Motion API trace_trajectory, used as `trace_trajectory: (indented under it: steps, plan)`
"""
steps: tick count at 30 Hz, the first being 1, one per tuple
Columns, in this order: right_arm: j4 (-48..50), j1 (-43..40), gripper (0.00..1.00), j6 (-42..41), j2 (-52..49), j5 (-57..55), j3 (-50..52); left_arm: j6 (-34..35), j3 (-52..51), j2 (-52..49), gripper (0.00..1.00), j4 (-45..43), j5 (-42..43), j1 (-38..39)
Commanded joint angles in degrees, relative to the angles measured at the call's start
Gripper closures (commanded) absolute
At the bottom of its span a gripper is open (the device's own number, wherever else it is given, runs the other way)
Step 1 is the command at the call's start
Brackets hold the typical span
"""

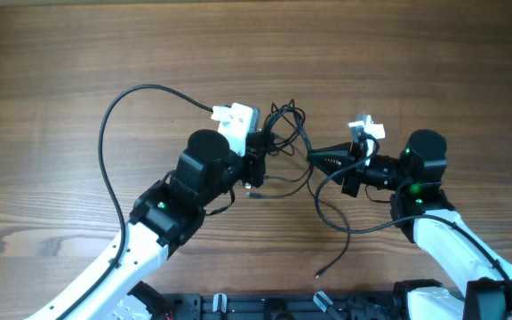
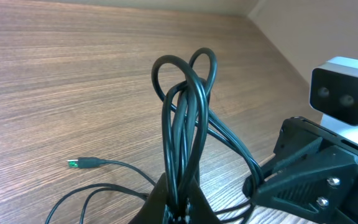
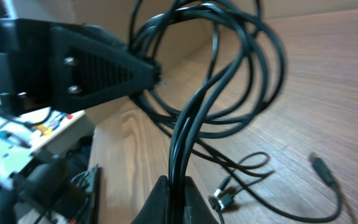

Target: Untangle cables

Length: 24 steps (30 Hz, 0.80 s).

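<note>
Cables point(image 1: 287, 129): black looped clump at mid-table point(image 1: 78, 53), strung between both grippers, long axis left–right; one loose tail pointed toward the near edge. Left gripper point(image 2: 176, 198): fingers pinched on strands. Right gripper point(image 3: 171, 190): fingers likewise pinched on strands.
</note>
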State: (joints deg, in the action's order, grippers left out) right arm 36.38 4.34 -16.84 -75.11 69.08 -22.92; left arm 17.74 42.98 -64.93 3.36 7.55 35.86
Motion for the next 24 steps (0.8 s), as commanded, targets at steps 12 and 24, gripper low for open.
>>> trace_trajectory:
  steps: [12,24]
  plan:
    - [0.4,0.0,0.96,-4.7,-0.5,-0.4,-0.3,-5.6,0.9,-4.3,0.96,-1.3,16.2,2.8]
    - [0.0,0.0,0.96,-6.9,-0.5,-3.5,-0.3,-8.4,0.9,-4.3,0.96,-1.9,16.5,9.1]
